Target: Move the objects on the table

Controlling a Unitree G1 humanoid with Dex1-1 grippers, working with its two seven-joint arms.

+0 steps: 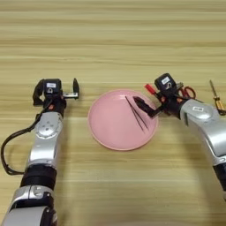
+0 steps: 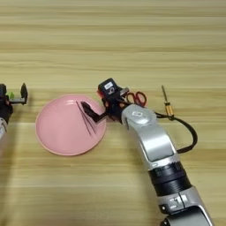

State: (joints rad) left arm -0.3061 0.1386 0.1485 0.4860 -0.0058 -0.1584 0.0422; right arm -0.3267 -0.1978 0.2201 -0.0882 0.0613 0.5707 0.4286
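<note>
In the left eye view, the tweezers [image 1: 135, 113] are being seen lying on the pink plate [image 1: 110, 132], slanting from its upper middle toward its right side. The right gripper [image 1: 145, 98] is being held over the plate's right rim, just beside the tweezers. One black finger [image 1: 143, 106] is reaching over the plate, and the red marker [image 1: 150, 89] is lying just behind the gripper, with its red end sticking out up and to the left of the gripper's body. The left gripper [image 1: 76, 88] is being held apart over the bare table [image 1: 113, 39], left of the plate, with its fingers spread and nothing between them.

In the right eye view, the same layout is being shown. The tweezers [image 2: 85, 116] are resting in the plate's [image 2: 62, 137] right half, and the right gripper [image 2: 93, 106] is being kept at the rim, touching or nearly touching them; which cannot be told. Behind the right arm, red-handled scissors [image 2: 138, 97] and a small screwdriver [image 2: 166, 102] are lying on the table [image 2: 113, 44], well apart from the plate. The left gripper [image 2: 22, 94] is showing only at the left edge, open.

As a judgement, the task is being reckoned about half done: the tweezers are already on the plate, while the marker is not yet there.
</note>
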